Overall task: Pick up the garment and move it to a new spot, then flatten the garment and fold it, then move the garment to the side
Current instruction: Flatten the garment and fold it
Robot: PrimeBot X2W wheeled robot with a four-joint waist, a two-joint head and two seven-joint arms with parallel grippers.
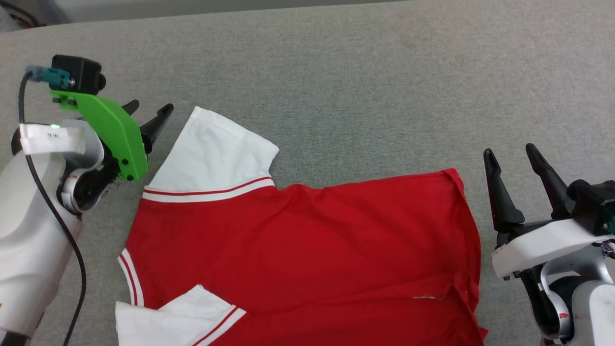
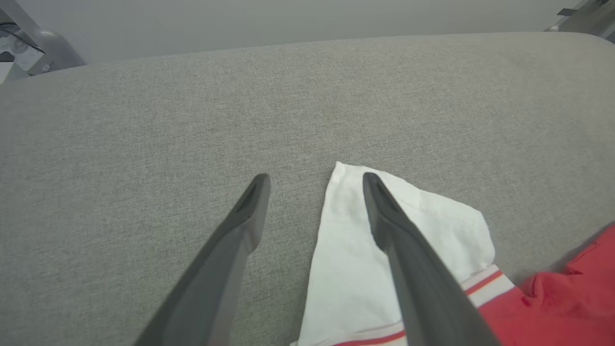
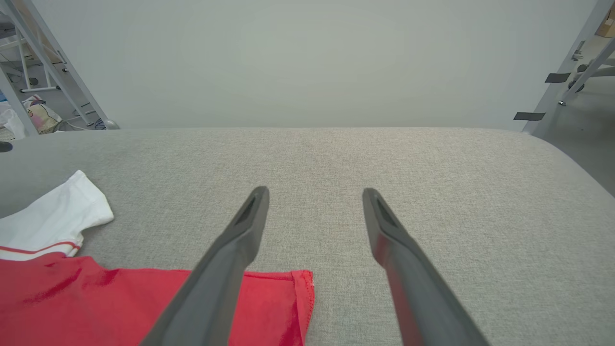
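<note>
Nearest me: the garment (image 1: 307, 240) lies spread on the grey padded surface (image 1: 365, 67), plain red face up. Sleeve end is toward my left, hem toward my right. Its near edge runs off the bottom of the head view. The near sleeve (image 1: 163, 319), white with red-striped trim, is folded in over the red body. A few wrinkles by the hem.

Right claw (image 1: 510, 151): released, fingers spread, nothing between them. It sits just beside the hem, over bare grey fabric. From its wrist, one finger crosses in front of the hem corner.

Left claw (image 1: 149, 108): also released, fingers wide, holding nothing. It is at the outer edge of the far sleeve (image 1: 216, 149), which lies flat, pointing away from me. From its wrist, one finger is over grey fabric and the other over the white sleeve. Contact with the cloth: cannot tell.

Farther: bare grey surface up to its rounded far edge, then a pale wall (image 3: 307, 57), with metal frame legs (image 3: 43, 62) off to the sides.
</note>
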